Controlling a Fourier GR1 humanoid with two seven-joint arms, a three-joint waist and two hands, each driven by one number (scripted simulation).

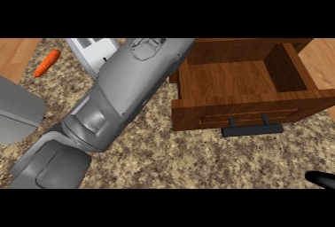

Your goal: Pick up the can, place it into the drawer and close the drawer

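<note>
The wooden drawer (196,111) stands pulled open at the right, its dark handle (252,129) facing the near side; only bare wood shows inside it. My left forearm (124,93) stretches from the lower left up to the picture's top edge, and its hand lies beyond that edge. No can shows anywhere; the forearm hides part of the counter behind it. Of my right hand (321,179), only a black tip shows at the lower right corner, well clear of the drawer.
An orange carrot (47,62) lies at the upper left. A white and grey appliance (91,48) sits at the top, partly behind the forearm. A large grey rounded shape (16,111) fills the left edge. The counter's top is speckled beige stone.
</note>
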